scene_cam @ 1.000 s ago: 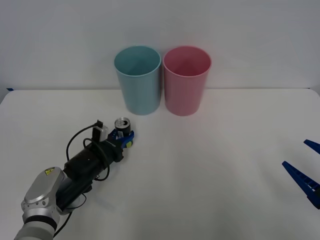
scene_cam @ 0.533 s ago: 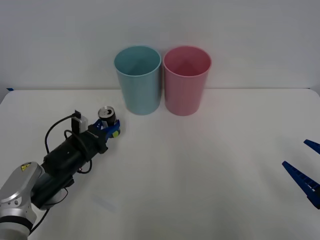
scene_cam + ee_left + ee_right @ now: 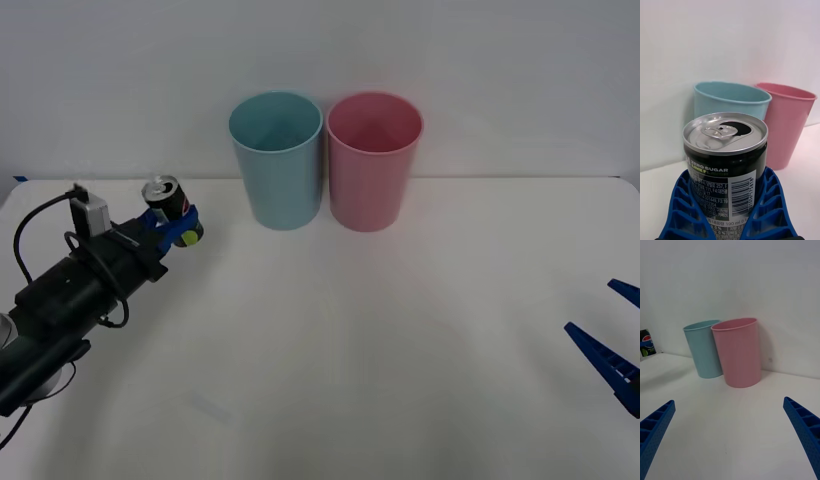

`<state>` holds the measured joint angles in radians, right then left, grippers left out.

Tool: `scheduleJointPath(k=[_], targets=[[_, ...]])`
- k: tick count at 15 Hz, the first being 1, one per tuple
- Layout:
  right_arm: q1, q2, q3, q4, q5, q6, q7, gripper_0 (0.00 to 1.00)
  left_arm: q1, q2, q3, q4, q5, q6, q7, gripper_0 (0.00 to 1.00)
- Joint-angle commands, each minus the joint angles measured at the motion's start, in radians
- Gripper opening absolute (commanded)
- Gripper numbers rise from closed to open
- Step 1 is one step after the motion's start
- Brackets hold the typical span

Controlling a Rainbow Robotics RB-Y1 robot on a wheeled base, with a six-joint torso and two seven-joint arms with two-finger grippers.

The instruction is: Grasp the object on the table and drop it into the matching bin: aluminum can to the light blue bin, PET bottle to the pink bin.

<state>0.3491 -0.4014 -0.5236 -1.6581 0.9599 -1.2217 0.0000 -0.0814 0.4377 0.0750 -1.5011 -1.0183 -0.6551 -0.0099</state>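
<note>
left claw (image 3: pixel 178 226) is clamped on the aluminum can (image 3: pixel 168 198), now lifted off the bench (image 3: pixel 400 330) and further left than a second ago. label reads "zero sugar lime flavor", 190 ml. one light blue bin (image 3: pixel 276 160), one pink bin (image 3: pixel 374 160) touching it. right claw (image 3: pixel 615 340) sits spread open, holding nothing, far right.

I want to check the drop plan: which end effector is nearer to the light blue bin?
Left. The left end effector, shut on the aluminum can, is beside the light blue bin. The right end effector waits open at the table's far right edge.
</note>
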Motion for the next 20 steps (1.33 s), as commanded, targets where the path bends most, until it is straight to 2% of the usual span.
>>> scheduleJointPath(k=[1,7,12,14,20], targets=[[0.0,0.0,0.0,0.0,0.0,0.0,0.0,1.0,0.002,0.042,0.029,-0.059,-0.02,0.0,0.087,0.0],[0.0,0.0,0.0,0.0,0.0,0.0,0.0,1.0,-0.006,0.085,0.098,-0.2,-0.134,-0.02,0.303,0.0],[0.0,0.0,0.0,0.0,0.0,0.0,0.0,1.0,-0.121,0.07,0.097,-0.231,-0.289,-0.029,0.516,0.0],[0.0,0.0,0.0,0.0,0.0,0.0,0.0,1.0,-0.178,0.044,0.097,-0.217,-0.359,-0.029,0.584,0.0],[0.0,0.0,0.0,0.0,0.0,0.0,0.0,1.0,-0.4,-0.036,0.092,0.013,-0.47,-0.06,0.568,0.0]])
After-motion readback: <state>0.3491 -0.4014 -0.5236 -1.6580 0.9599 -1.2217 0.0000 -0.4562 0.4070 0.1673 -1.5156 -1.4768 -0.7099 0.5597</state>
